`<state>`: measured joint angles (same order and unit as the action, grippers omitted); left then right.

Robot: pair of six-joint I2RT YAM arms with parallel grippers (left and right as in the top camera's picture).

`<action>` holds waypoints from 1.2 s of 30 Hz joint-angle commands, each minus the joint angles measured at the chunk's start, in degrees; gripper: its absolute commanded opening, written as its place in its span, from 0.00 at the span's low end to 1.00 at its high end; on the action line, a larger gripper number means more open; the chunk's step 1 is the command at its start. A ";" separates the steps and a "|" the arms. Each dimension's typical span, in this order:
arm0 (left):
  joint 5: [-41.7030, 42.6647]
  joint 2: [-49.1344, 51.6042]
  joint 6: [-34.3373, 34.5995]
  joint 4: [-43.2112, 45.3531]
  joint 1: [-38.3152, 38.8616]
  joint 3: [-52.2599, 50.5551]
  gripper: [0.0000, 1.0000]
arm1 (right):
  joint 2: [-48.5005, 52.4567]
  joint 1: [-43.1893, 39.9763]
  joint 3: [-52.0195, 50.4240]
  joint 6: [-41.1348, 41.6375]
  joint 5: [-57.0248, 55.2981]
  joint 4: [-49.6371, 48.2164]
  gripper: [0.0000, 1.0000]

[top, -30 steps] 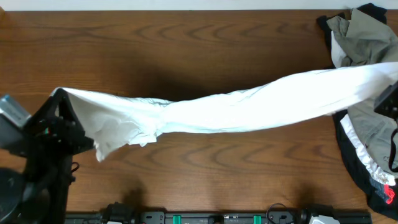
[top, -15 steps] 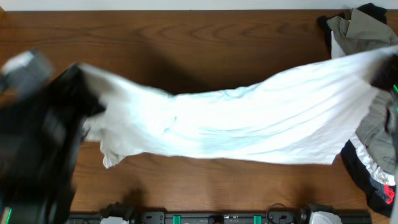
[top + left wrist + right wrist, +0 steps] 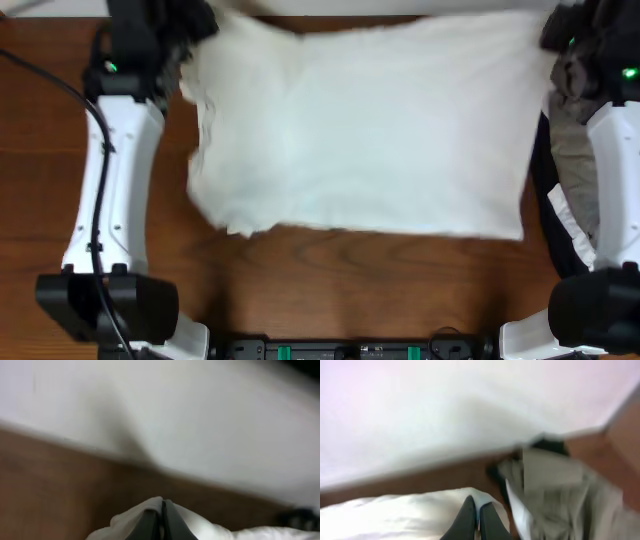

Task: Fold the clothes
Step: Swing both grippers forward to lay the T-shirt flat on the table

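Note:
The white T-shirt (image 3: 370, 120) is stretched out as a wide sheet across the far half of the table, its print not visible. My left gripper (image 3: 185, 25) is shut on its far left corner; the left wrist view shows cloth (image 3: 135, 520) pinched between the jaws (image 3: 162, 510). My right gripper (image 3: 555, 30) is shut on the far right corner; the right wrist view shows white fabric (image 3: 410, 515) at its jaws (image 3: 477, 510). Both hold the shirt up above the table. The views are blurred by motion.
An olive-grey garment (image 3: 575, 150) and a black garment (image 3: 560, 250) lie piled at the table's right edge, partly under my right arm; the olive-grey garment also shows in the right wrist view (image 3: 560, 485). Bare wood table (image 3: 350, 280) lies in front of the shirt.
Both grippers have swung from the table's sides to its far edge, carrying the shirt. The shirt went from a twisted band to a broad spread sheet.

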<state>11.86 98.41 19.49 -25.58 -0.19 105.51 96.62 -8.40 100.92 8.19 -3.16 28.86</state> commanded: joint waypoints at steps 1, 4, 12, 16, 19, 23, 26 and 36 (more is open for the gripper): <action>4.26 -4.09 -2.12 -1.16 -1.88 13.57 0.06 | -3.50 -0.37 10.27 1.16 0.61 1.95 0.01; 4.66 -4.76 -2.10 -9.01 -2.05 18.60 0.06 | -3.50 -0.37 15.32 1.09 0.61 9.22 0.01; 4.66 -5.79 -2.12 -38.64 -1.64 17.92 0.06 | -3.48 -0.44 15.30 0.31 -3.17 34.67 0.01; 4.61 -4.68 -2.21 -52.15 -0.55 15.30 0.06 | -3.45 -0.44 10.86 0.31 -9.09 42.80 0.01; 4.55 -3.87 -4.13 -58.40 0.20 11.58 0.06 | -3.45 -0.46 6.29 0.33 -10.34 46.31 0.01; 4.42 -3.85 -5.20 -61.57 0.66 2.89 0.06 | -3.45 -0.42 -1.73 0.35 -9.57 47.84 0.01; 4.42 -3.85 -5.53 -61.86 0.66 -4.15 0.06 | -3.45 -0.42 -7.98 0.39 -8.81 48.17 0.01; 4.42 -3.87 -6.80 -61.75 0.66 -21.99 0.06 | -3.45 -0.44 -22.14 2.10 -8.83 46.51 0.01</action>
<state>16.36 95.04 14.55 -87.02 0.49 85.78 93.08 -8.40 79.90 8.93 -11.03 75.59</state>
